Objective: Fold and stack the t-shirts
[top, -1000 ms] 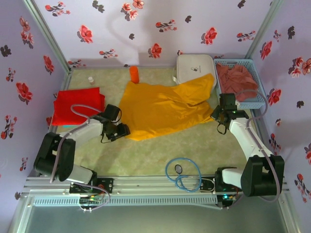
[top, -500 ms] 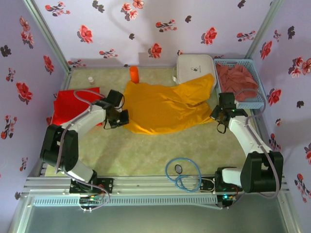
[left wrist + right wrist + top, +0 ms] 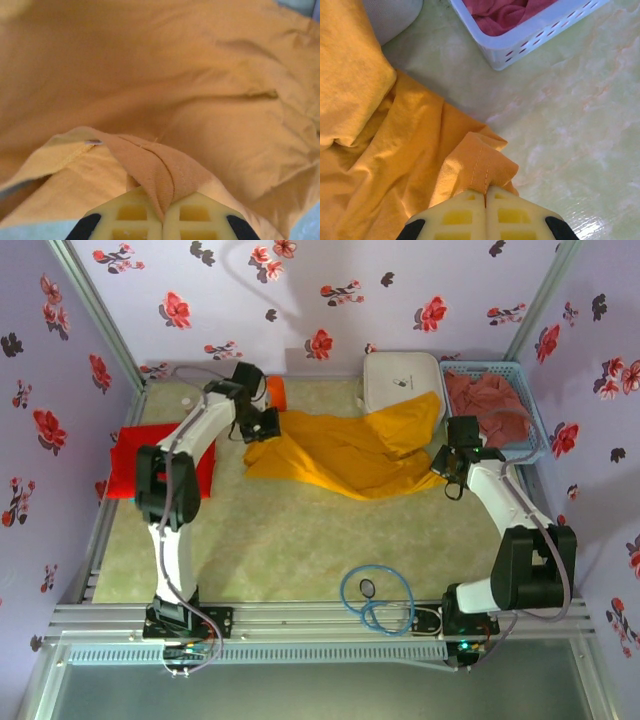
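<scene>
While the bright red t-shirt [image 3: 125,465] is left lying flat at 9 o'clock, partly crossed by the left arm, the left gripper [image 3: 262,427] has been swung from the near-left of the table up to about 11 o'clock, just beside an orange cylinder [image 3: 276,390]. Its jaws are seen fully closed in the wrist view, with a ridge of hem pinched between them. The golden-yellow t-shirt [image 3: 350,455] has been dragged along with it: the near-left corner has been pulled toward the far side, so the cloth is now bunched into a narrower, creased band across the centre, one end draped on the white case [image 3: 400,380]. At 3 o'clock the right gripper [image 3: 443,465] is kept shut on the opposite corner, hardly moved. The dusty pink t-shirt [image 3: 485,400] is heaped in the blue basket [image 3: 530,445] at 1 o'clock. A first fold is judged to be under way, though the cloth is not yet laid flat.
</scene>
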